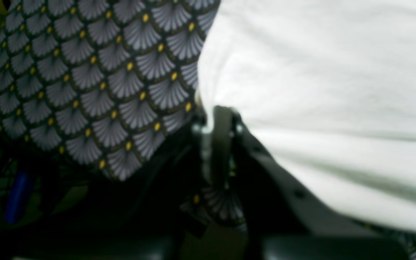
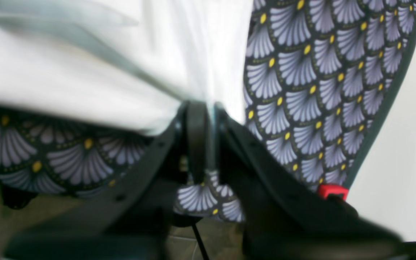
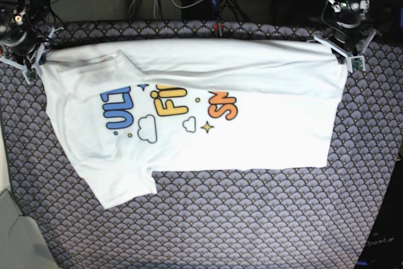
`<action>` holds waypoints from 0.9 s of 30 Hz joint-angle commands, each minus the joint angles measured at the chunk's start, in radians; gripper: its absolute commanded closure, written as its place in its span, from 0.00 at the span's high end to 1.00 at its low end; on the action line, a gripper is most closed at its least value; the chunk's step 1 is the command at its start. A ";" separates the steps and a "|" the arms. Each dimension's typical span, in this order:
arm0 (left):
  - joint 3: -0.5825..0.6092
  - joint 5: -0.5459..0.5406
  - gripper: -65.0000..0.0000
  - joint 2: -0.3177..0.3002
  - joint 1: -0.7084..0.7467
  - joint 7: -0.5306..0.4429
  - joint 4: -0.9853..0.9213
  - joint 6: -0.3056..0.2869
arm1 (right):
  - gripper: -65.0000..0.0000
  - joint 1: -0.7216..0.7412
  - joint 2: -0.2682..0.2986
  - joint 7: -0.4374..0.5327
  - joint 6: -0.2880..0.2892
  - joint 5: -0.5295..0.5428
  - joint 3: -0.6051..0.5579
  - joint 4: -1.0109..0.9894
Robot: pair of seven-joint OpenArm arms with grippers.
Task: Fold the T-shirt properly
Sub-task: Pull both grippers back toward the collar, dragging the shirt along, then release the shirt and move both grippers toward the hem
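Nearest you, both wrist views show jaws pinched on white cloth — left gripper [image 1: 218,119] and right gripper [image 2: 202,119] grip the T-shirt [image 3: 189,118] at the frame's top corners; it's soft, light, limp — hold hems.

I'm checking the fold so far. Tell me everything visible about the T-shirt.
The T-shirt is white, soft-looking cotton, lying flat on the scale-patterned cloth with its far edge folded over, covering the top of the blue, yellow and orange print. One short sleeve points toward the near left in the base view. The left gripper and right gripper pinch its far corners.
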 commanded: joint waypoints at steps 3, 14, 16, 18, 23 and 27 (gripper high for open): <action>-0.010 0.010 0.31 -0.009 0.004 -0.018 0.017 0.017 | 0.32 -0.001 0.019 0.004 -0.008 -0.004 0.012 0.013; -0.014 0.010 0.51 -0.005 0.006 -0.018 0.051 0.017 | 0.46 0.008 0.022 0.004 -0.008 -0.005 0.158 0.014; -0.014 0.010 0.51 -0.003 0.006 -0.018 0.074 0.017 | 0.46 0.008 0.035 0.004 -0.008 -0.005 0.163 0.016; -0.014 0.010 0.51 -0.002 0.007 -0.018 0.086 0.017 | 0.46 0.005 0.036 0.004 -0.008 -0.005 0.158 0.016; -0.014 0.010 0.51 -0.008 0.004 -0.018 0.090 0.017 | 0.46 0.004 0.018 0.004 -0.008 -0.005 0.141 0.016; -0.036 0.010 0.51 -0.015 -0.002 -0.018 0.108 0.017 | 0.46 0.011 0.021 0.004 -0.008 -0.005 0.138 0.016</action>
